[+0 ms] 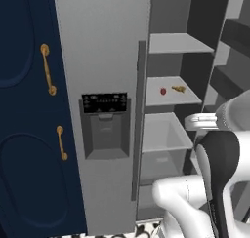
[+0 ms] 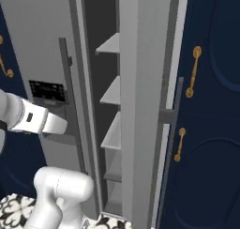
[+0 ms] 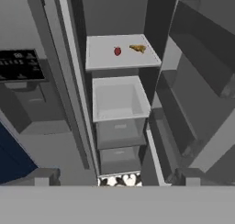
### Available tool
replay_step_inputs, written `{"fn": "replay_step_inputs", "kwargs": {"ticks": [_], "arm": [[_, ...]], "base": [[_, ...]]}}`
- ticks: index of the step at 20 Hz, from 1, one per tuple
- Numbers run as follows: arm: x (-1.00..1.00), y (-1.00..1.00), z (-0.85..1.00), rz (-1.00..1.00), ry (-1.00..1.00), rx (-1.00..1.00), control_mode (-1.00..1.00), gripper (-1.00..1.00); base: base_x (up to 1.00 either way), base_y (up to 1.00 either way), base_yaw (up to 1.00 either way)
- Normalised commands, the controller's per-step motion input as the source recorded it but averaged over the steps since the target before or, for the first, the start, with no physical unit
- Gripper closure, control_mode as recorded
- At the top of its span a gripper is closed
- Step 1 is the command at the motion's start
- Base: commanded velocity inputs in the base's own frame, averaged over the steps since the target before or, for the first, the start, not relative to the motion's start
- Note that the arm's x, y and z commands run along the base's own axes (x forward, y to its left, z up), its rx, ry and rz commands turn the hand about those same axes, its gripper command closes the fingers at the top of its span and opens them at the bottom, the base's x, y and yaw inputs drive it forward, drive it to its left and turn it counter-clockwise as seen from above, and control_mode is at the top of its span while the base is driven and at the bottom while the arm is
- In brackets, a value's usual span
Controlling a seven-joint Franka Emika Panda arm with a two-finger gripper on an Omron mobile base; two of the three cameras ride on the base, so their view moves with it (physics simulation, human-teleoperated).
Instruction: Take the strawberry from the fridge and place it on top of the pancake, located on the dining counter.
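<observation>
gripper: two small dark finger tips (image 3: 117,182) poke up at the bottom corners of the hand view, spread wide apart with nothing between them, and they're looking straight into the open fridge
arm: white franka arm with dark joints (image 1: 217,154) rises at the lower right of the left base view, in front of the fridge's lower shelves
fridge: tall grey double-door unit (image 1: 105,51), left door closed with its dark dispenser panel (image 1: 104,103) facing us and a long vertical bar handle (image 1: 138,120) along its inner edge
right door: grey fridge door (image 2: 138,106) swung open, seen edge-on in the right base view, its inner racks showing at the right of the hand view
drawers: pale grey bin (image 3: 120,99) sits under the middle shelf, with two more grey drawers stacked below it
strawberry: and there it is, tiny red berry (image 3: 117,51) resting on the middle white shelf (image 3: 101,58) inside the fridge, also seen in the left base view (image 1: 163,91), well apart from the finger tips
neighbour: small yellow-brown item (image 3: 138,47) lies on the same shelf, just to the berry's right, not touching it; can't tell what it is
surroundings: navy cabinets with gold handles (image 1: 29,110) flank the fridge, and patterned black-and-white floor tile (image 2: 14,209) shows at the base
</observation>
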Motion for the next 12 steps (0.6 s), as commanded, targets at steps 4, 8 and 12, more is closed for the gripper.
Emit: {"fn": "replay_step_inputs", "kwargs": {"ticks": [4,8,12], "arm": [[0.00,0.00,0.00,0.00,0.00,0.00,1.00,-1.00],[0.00,0.00,0.00,0.00,0.00,0.00,1.00,-1.00],[0.00,0.00,0.00,0.00,0.00,0.00,1.00,-1.00]], "base": [[0.51,-0.37,0.00],[0.67,-0.08,0.00],[0.82,-0.03,0.00]]}}
